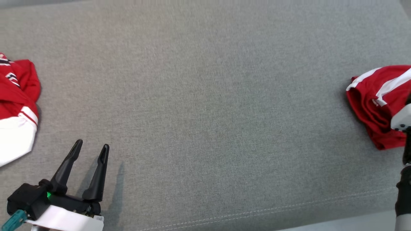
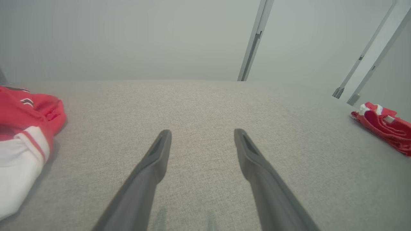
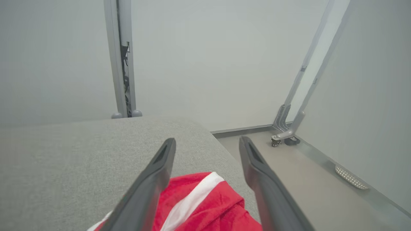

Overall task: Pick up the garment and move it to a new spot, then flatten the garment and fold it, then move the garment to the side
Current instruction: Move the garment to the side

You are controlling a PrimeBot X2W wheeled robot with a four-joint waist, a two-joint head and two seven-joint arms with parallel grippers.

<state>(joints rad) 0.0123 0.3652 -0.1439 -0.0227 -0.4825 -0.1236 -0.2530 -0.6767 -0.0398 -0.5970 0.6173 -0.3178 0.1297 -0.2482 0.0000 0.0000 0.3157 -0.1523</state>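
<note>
A folded red garment (image 1: 375, 102) with white stripes lies near the right edge of the grey fabric surface (image 1: 205, 96). In the right wrist view my right gripper (image 3: 207, 140) stands open just above this garment (image 3: 199, 205), its fingers spread to either side of the red cloth and gripping none of it. In the head view that arm's pale wrist (image 1: 401, 120) covers part of the garment. My left gripper (image 1: 92, 144) is open at the lower left, empty, low over bare fabric. In the left wrist view its fingers (image 2: 154, 160) point across the surface, with the folded garment (image 2: 385, 128) far right.
A second red and white garment (image 1: 16, 106) lies rumpled at the left edge, close to my left gripper, and also shows in the left wrist view (image 2: 22, 128). The surface's right edge drops to the floor (image 3: 305, 179). Grey frame posts (image 3: 123, 57) stand behind.
</note>
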